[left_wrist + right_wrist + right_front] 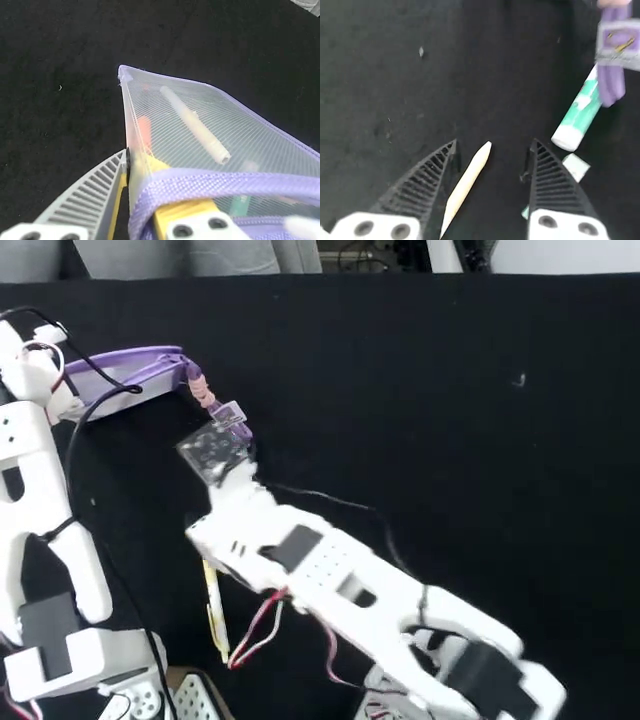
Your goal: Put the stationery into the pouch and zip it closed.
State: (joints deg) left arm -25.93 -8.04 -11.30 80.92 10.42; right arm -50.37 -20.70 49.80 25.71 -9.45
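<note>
The see-through pouch point(200, 135) with purple zip edging point(125, 375) hangs at the table's far left, and my left gripper point(131, 165) is shut on its rim. Inside it lie a white pen point(195, 125), an orange item point(144, 129) and a green item point(240, 202). My right gripper point(494, 145) stands open above the cloth near the pouch's zip pull point(225, 412). A cream pencil point(465, 185) lies on the table between its fingers, untouched. A green and white glue stick point(577, 112) lies just beyond one finger, beside the purple pull tag point(615, 50).
The table is covered in black cloth point(450, 400), bare across the middle and right. A small white and green piece point(575, 167) lies by my right gripper's finger. Loose wires point(260, 625) hang under the right arm near the front edge, beside the pencil point(213, 610).
</note>
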